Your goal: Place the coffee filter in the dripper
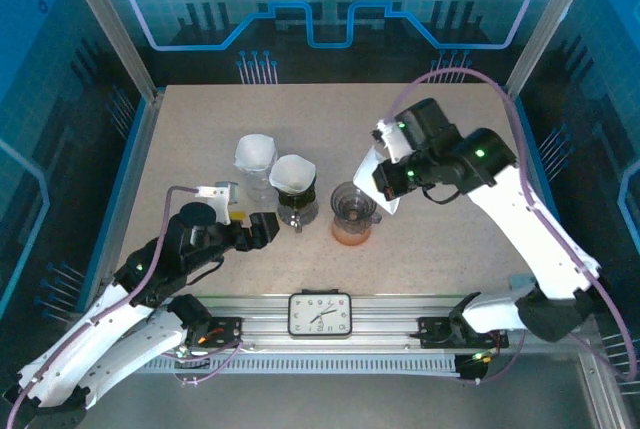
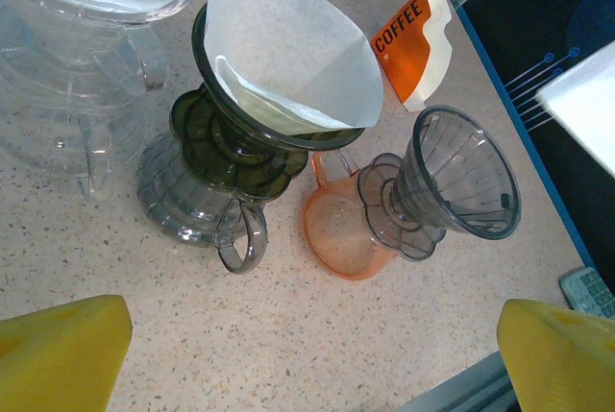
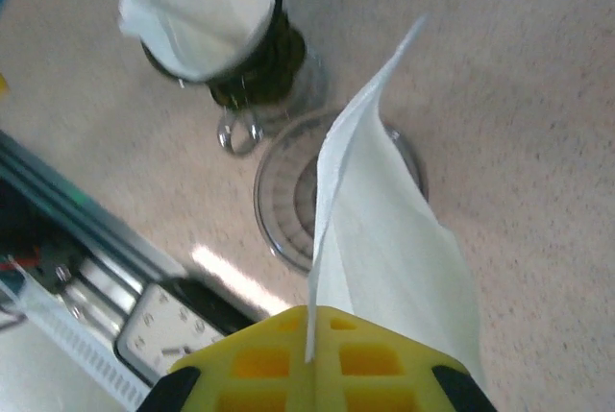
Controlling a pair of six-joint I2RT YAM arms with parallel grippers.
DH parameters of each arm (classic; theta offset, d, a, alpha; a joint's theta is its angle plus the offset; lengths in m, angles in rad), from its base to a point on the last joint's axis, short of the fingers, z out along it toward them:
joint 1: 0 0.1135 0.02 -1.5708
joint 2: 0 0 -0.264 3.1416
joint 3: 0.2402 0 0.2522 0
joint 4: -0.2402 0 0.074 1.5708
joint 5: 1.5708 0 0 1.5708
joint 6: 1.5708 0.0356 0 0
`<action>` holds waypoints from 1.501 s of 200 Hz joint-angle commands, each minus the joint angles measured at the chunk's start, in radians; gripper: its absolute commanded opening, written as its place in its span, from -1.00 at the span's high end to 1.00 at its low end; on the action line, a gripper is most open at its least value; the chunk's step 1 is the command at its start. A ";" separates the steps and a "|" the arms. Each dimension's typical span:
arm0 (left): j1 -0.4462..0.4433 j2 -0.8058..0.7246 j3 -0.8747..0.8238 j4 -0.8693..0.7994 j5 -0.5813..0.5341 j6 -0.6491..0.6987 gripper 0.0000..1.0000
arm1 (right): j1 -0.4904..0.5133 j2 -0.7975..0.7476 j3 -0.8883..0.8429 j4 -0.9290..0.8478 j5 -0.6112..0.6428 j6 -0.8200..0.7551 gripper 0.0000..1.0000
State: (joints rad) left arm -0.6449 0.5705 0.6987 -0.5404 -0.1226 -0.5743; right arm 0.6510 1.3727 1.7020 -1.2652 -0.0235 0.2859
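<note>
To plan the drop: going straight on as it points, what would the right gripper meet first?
Likely the empty clear dripper; the coffee filter in the right gripper points at it. Depth is unclear.

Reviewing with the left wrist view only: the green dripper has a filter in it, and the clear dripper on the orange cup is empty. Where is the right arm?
Observer: In the top view the right gripper is shut on a coffee filter, raised just right of the clear dripper.
Operator: Is that filter opened out?
Observer: No. The right wrist view shows it folded flat and pinched at one end, with its free end pointing toward the dripper's mouth.
Operator: How is my left gripper placed?
Observer: From above, the left gripper is open on the near-left side of the green dripper and touches nothing.
</note>
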 commanded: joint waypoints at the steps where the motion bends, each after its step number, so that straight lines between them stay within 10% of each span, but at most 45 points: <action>1: 0.006 -0.014 -0.003 0.025 0.021 0.002 -0.98 | 0.064 0.079 0.103 -0.221 0.085 -0.050 1.00; 145: 0.007 -0.064 -0.038 0.055 0.071 0.014 -0.98 | 0.138 0.402 0.288 -0.264 0.127 -0.100 0.97; 300: 0.006 -0.063 -0.040 0.045 0.077 -0.004 -0.98 | 0.110 0.415 0.211 -0.173 0.022 -0.126 0.98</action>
State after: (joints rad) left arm -0.6441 0.5148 0.6533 -0.5072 -0.0559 -0.5766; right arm 0.7731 1.8256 1.9308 -1.4387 0.0383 0.1776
